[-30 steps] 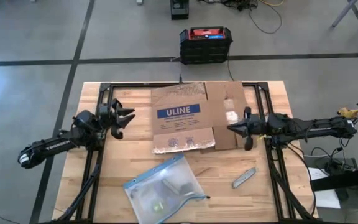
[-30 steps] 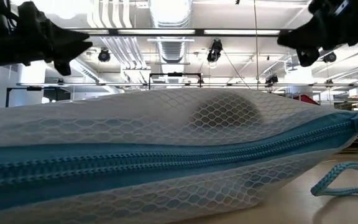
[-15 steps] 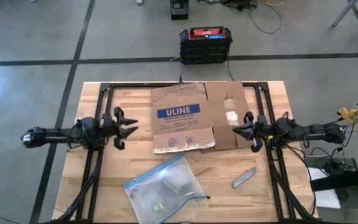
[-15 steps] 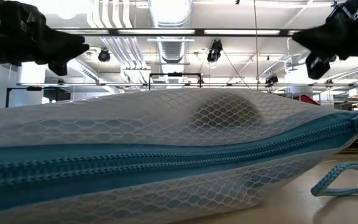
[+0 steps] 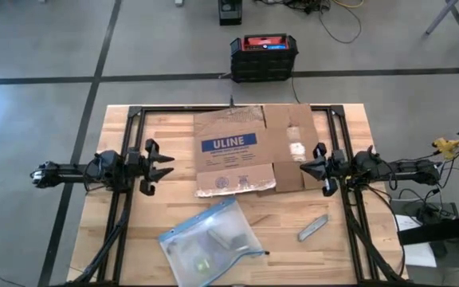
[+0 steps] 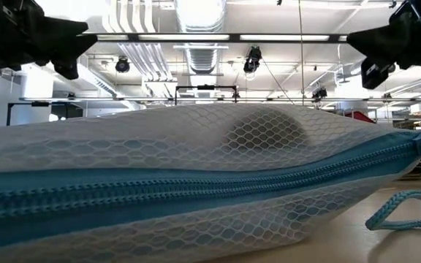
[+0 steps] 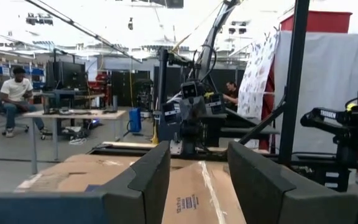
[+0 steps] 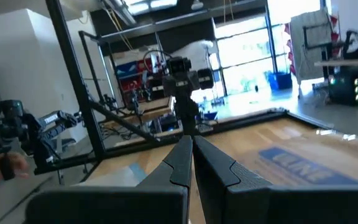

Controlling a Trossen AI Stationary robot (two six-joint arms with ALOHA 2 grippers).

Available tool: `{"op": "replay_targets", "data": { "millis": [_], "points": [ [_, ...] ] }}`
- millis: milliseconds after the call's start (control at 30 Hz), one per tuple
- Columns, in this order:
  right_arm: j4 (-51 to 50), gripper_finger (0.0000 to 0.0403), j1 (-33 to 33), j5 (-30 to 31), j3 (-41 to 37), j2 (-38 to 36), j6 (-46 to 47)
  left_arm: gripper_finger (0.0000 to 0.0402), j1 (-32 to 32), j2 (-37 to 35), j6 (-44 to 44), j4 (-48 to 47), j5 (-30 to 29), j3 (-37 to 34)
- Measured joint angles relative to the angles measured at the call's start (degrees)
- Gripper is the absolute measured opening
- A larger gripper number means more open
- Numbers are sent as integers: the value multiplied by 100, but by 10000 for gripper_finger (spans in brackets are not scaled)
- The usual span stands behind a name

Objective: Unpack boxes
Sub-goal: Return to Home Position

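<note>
The brown cardboard box (image 5: pixel 249 151) with the blue ULINE label lies flattened on the wooden table, toward its far middle. My left gripper (image 5: pixel 166 166) hovers open just left of the box, pointing level toward it. The left wrist view shows the box (image 7: pixel 194 193) beyond its spread fingers (image 7: pixel 148 180). My right gripper (image 5: pixel 304 166) hovers shut over the box's right flap and points level toward the left. The right wrist view shows its closed fingers (image 8: pixel 191 158) and the label (image 8: pixel 303 165).
A clear blue-edged zip pouch (image 5: pixel 209 251) lies near the front edge and fills the low view (image 6: pixel 196 183). A grey utility knife (image 5: pixel 313 228) lies to its right. A black crate with a red top (image 5: pixel 263 56) stands on the floor beyond the table.
My left arm has swung round from a slant until it lies straight across, carrying its gripper a little toward the near edge. My right gripper has barely shifted and has kept its height. The box has not moved.
</note>
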Motion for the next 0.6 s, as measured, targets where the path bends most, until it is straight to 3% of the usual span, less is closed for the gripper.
{"op": "replay_targets", "data": {
  "millis": [600],
  "points": [
    [-116, 0, 0, 2, 0, 128, -31, 147, 0, 610, 9, -88, 0, -2]
  ]
}}
